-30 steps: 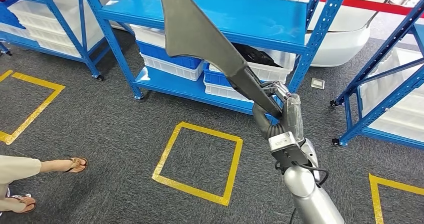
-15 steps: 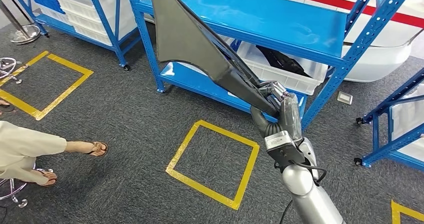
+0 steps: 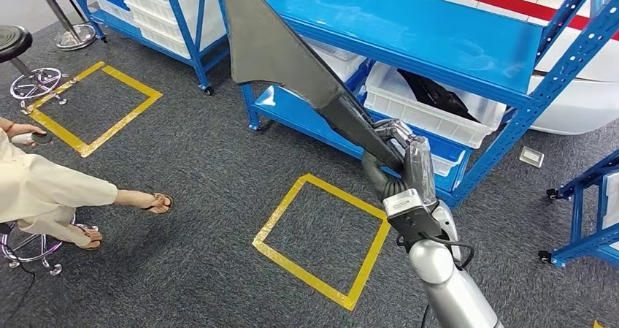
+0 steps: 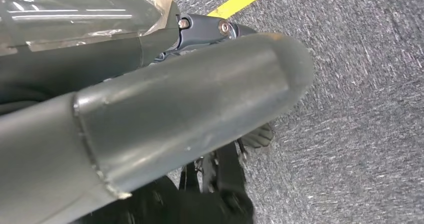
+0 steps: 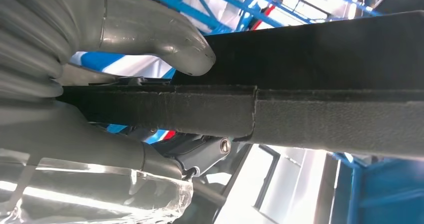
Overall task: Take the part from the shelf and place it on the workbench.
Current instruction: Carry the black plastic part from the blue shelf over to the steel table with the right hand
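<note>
The part (image 3: 292, 58) is a long dark grey panel, broad and pointed at its far end and narrow at the near end. My right hand (image 3: 398, 164) grips the narrow end and holds the part up at a slant in front of the blue shelf (image 3: 409, 28). In the right wrist view the thumb (image 5: 150, 29) presses on the part's dark edge (image 5: 325, 114), with the other fingers under it. My left hand (image 4: 175, 114) hangs over the grey carpet, its thick thumb stretched out and nothing in it.
White bins (image 3: 438, 116) sit on the shelf's lower level, one with dark parts inside. A yellow taped square (image 3: 321, 233) marks the carpet ahead. A person (image 3: 44, 189) sits at the left near a stool (image 3: 14, 39). Another blue rack (image 3: 584, 196) stands at the right.
The camera has turned left: shelf and floor markings slid right in the picture and more of the seated person shows. My right hand still holds the part the same way.
</note>
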